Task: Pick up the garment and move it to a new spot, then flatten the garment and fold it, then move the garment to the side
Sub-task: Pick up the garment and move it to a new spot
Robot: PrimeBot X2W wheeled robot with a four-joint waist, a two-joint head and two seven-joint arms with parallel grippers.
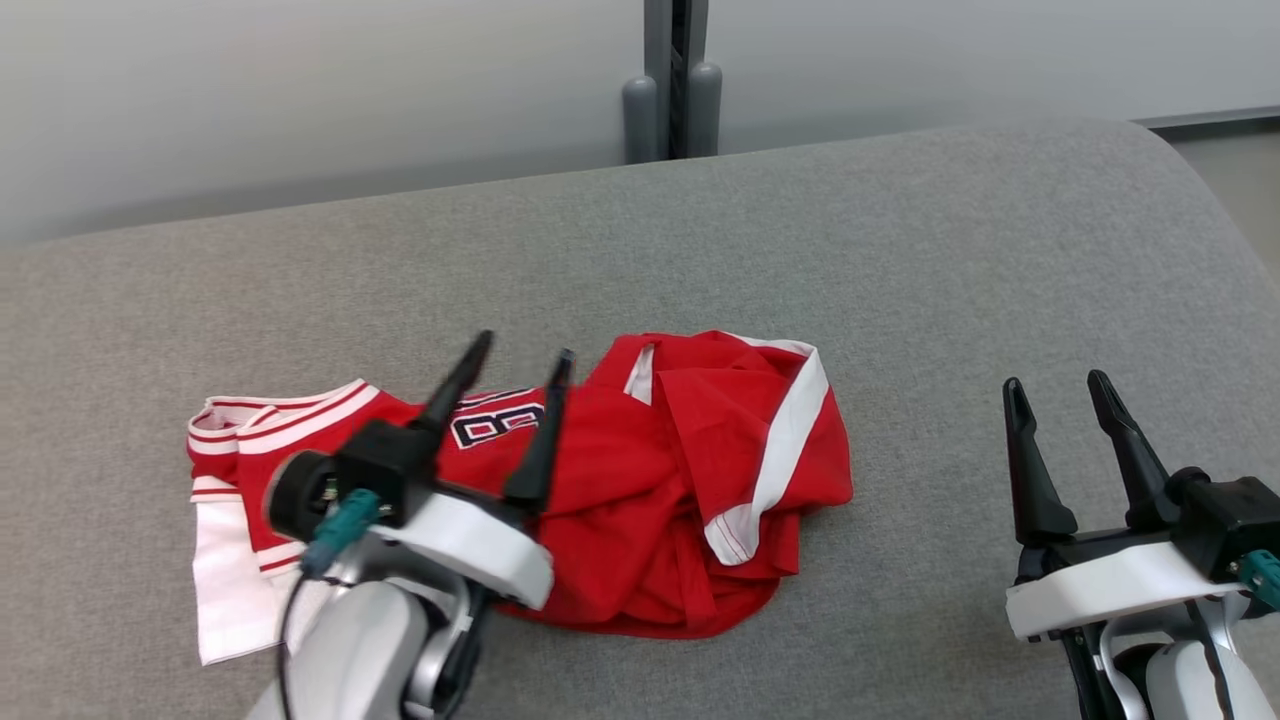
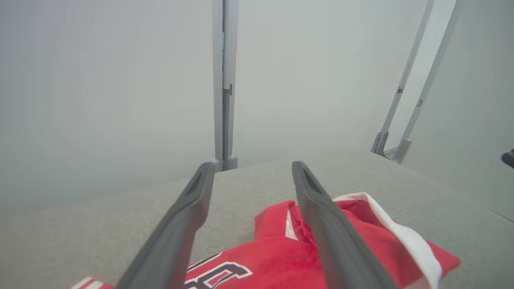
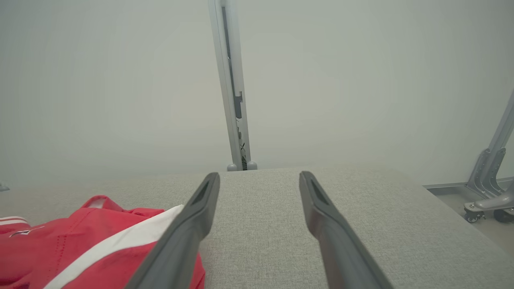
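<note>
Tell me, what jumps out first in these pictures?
A red jersey with white trim lies crumpled in the middle of a wide grey cushion. The left gripper hangs open above the jersey's left part. The right gripper is open too, off to the right over bare cushion.

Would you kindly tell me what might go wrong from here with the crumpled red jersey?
The jersey lies bunched in overlapping layers, so the open left gripper above it might pinch several together. The right gripper hangs open beside it over the grey surface; a one-handed lift may leave it tangled.
</note>
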